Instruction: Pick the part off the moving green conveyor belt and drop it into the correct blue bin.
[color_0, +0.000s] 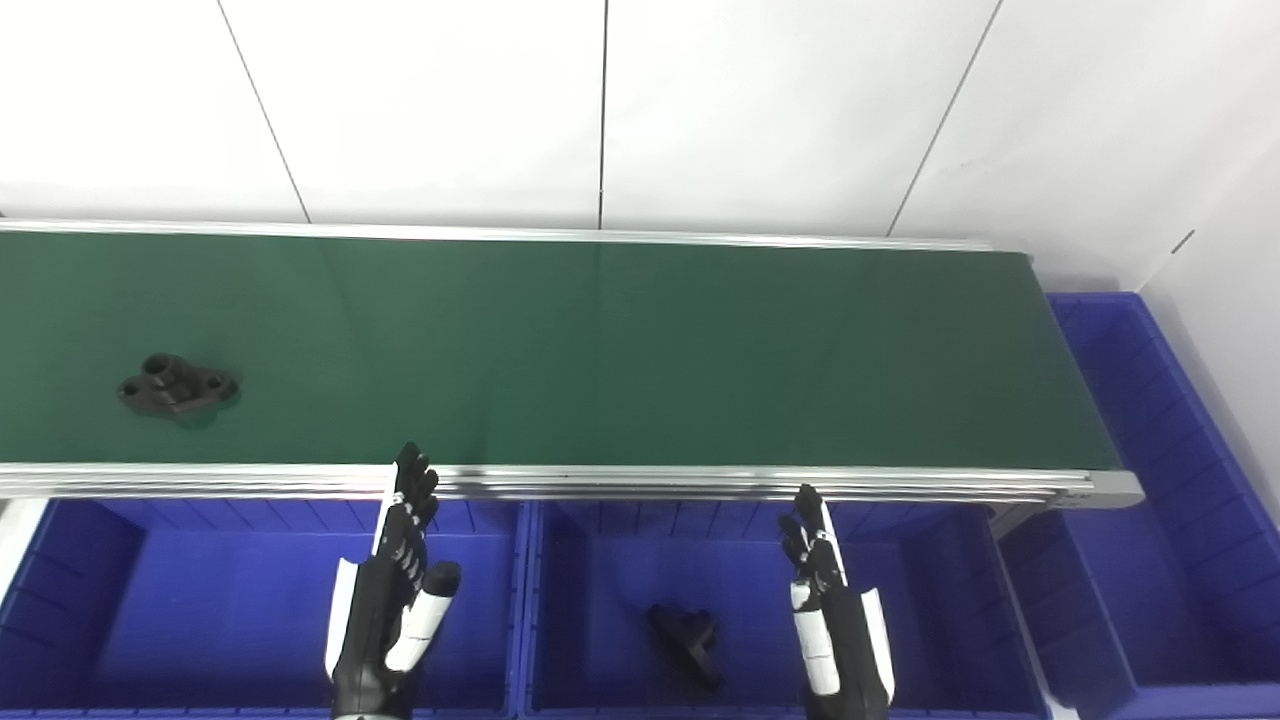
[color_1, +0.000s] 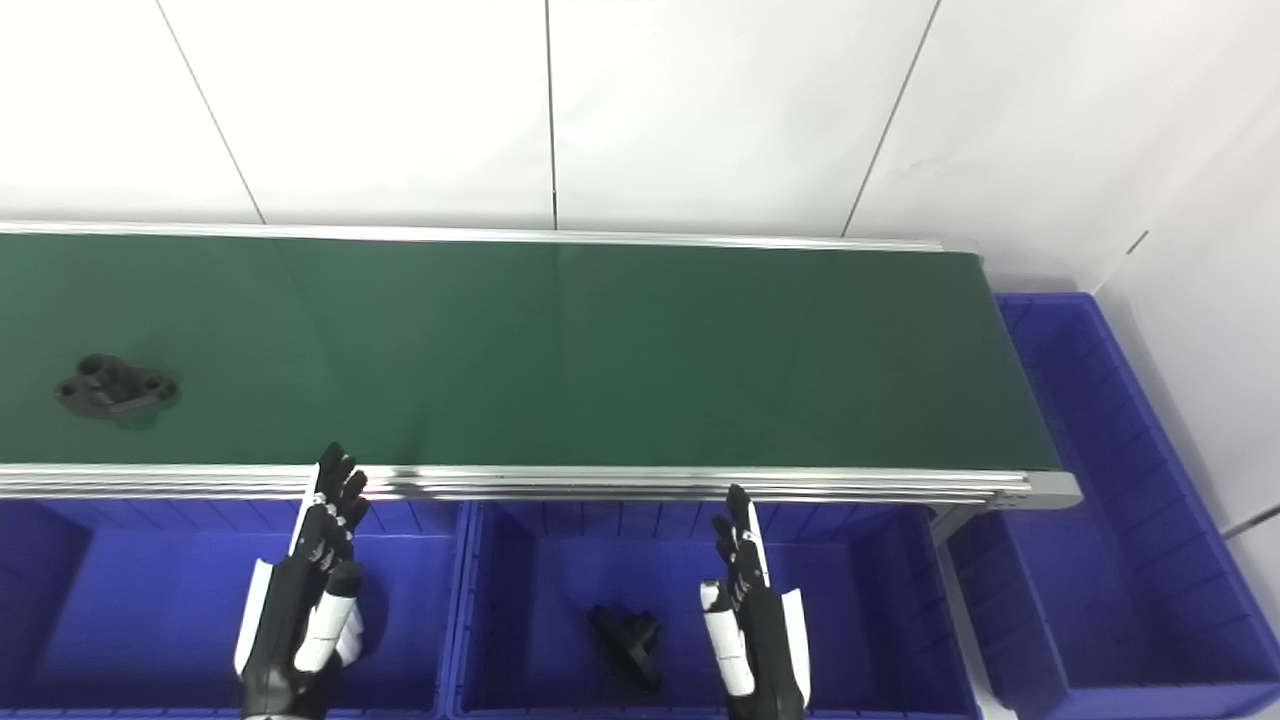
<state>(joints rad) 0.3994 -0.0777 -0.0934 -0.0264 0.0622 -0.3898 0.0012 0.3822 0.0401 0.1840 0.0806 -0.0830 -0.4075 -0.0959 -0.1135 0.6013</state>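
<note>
Left robot hand (color_0: 385, 590): fingers spread, empty, above the left blue bin (color_0: 90, 610). Right robot hand (color_0: 830, 610): fingers spread, empty, above the middle blue bin (color_0: 940, 600), which holds one black part (color_0: 685, 640). Green conveyor belt (color_0: 600, 350): black flanged part (color_0: 178, 385) lying at far left. Right blue bin (color_0: 1150, 420): at the belt's end.

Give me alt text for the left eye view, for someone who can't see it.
A black part lies at the left of a green conveyor belt. Both hands, left and right, hover open above blue bins; the middle bin already holds another black part.
</note>
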